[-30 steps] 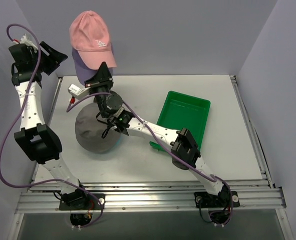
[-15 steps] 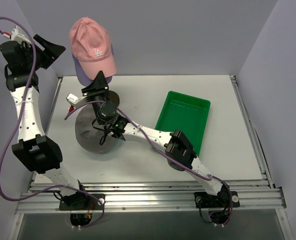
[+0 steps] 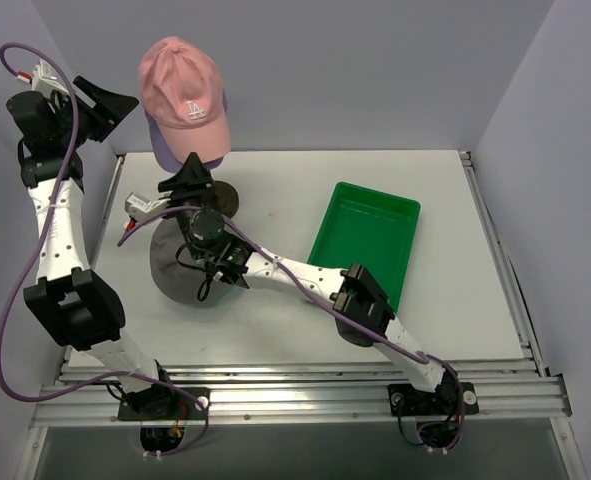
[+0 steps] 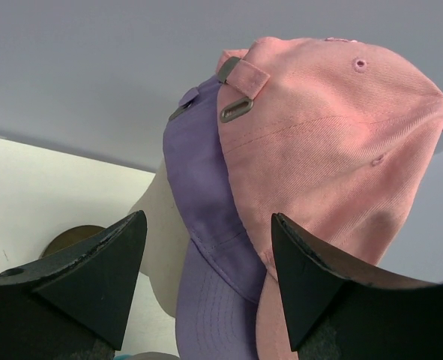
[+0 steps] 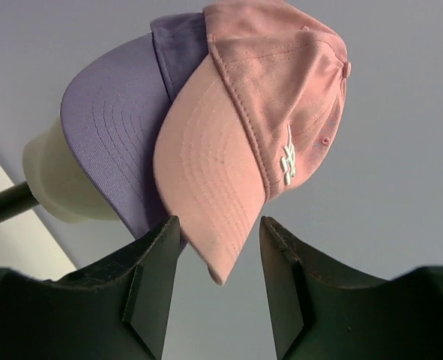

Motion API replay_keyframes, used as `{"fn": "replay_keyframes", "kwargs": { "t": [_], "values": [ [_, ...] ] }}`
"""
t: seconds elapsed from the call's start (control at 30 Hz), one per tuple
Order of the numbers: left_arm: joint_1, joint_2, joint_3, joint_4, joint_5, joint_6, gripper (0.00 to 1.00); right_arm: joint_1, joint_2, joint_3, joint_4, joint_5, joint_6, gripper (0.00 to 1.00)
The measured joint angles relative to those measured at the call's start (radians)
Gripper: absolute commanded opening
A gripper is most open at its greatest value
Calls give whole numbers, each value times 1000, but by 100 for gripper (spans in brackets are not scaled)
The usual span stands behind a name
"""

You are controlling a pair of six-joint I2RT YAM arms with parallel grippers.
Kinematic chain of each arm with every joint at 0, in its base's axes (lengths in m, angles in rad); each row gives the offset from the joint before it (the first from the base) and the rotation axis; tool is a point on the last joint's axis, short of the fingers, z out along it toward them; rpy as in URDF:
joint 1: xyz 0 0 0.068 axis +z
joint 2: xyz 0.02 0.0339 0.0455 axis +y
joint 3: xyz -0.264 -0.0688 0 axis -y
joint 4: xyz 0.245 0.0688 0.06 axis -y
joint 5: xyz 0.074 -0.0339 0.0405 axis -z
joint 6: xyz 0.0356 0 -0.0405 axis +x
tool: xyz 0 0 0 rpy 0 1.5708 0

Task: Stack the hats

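The pink cap [image 3: 183, 92] sits over the lilac cap [image 3: 163, 150] on the cream mannequin head, both brims pointing down. The grey floppy hat [image 3: 173, 272] lies flat on the table below them. My right gripper [image 3: 187, 172] is open just under the pink brim; in its wrist view the pink cap [image 5: 266, 112] has its brim tip hanging between the parted fingers [image 5: 150, 277] without touching them, beside the lilac cap [image 5: 120, 120]. High at the left, my left gripper [image 3: 113, 104] is open and empty, facing the back of the pink cap [image 4: 333, 127] and the lilac cap [image 4: 199, 172].
A green tray [image 3: 367, 240] lies on the table to the right. The mannequin head [image 4: 157, 225] stands on a brown round base [image 3: 225, 197] at the back left. The right arm stretches across the grey hat. Grey walls close in on three sides.
My right gripper has gone from shut to open, letting go of the pink brim, and shifted a little left. The pink cap stays on the lilac one. The left arm shifted slightly.
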Motion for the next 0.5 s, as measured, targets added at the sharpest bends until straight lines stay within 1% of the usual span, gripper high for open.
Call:
{"fn": "replay_keyframes", "kwargs": {
  "t": [0.13,0.23,0.33,0.4,0.5],
  "values": [
    [-18,0,-31,31,8,-8,76,3,-50,-26,-69,-13,138,43],
    [-34,0,-39,41,19,-10,76,2,-119,-43,-187,-59,299,42],
    [-46,-6,-60,69,27,-10,76,-8,-208,-46,-320,-143,492,42],
    [-45,-14,-78,72,27,-7,76,-28,-283,-46,-410,-235,628,42],
    [-45,-22,-83,71,25,-4,76,-95,-384,-46,-486,-358,817,41]
  ]
}}
